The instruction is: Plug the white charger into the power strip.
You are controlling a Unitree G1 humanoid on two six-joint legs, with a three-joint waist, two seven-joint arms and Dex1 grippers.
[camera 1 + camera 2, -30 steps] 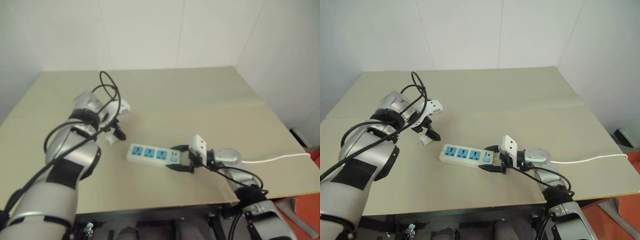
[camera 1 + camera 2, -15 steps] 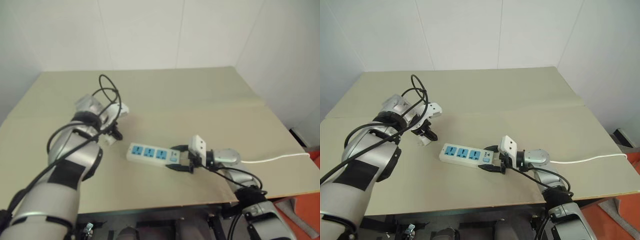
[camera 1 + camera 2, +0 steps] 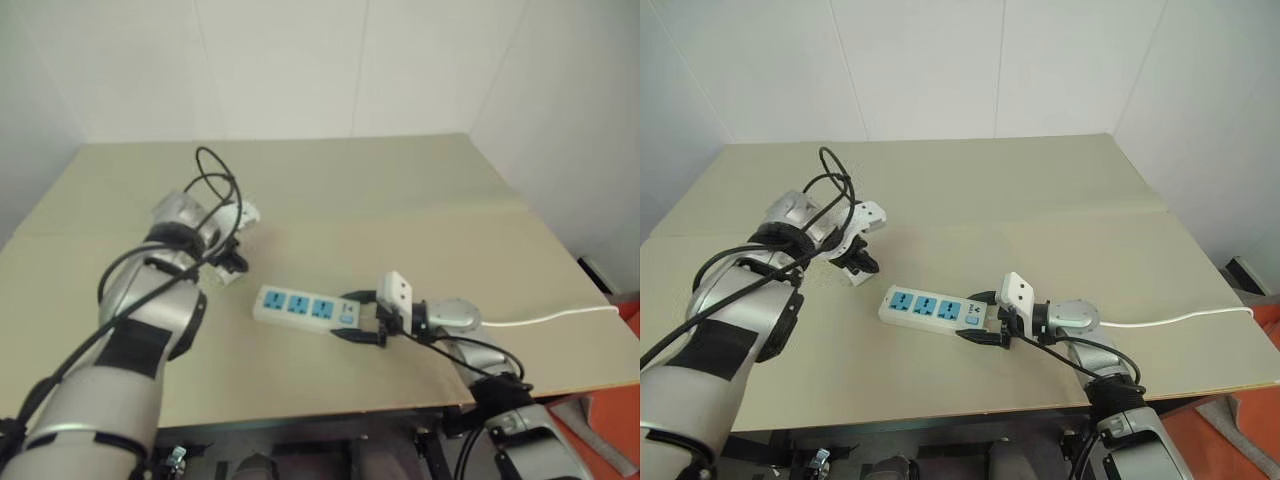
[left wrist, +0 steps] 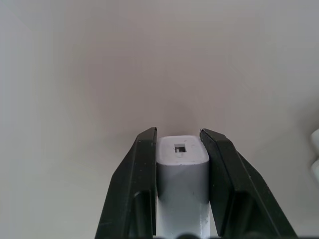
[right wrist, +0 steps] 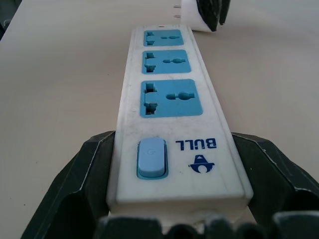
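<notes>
From my head, my left gripper (image 3: 858, 262) has just closed on the small white plastic charger cube (image 3: 853, 275), mid-table, left of the long white blue-outlet power strip (image 3: 935, 309). Left wrist: jaws clamped on it, so lifting can follow. Right wrist: my right gripper (image 5: 174, 219) braces the strip's switch end.

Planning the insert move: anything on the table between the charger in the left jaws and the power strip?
Nothing visible. The white charger sits in the left gripper; bare table lies between it and the power strip, whose switch end the right gripper clamps.
</notes>
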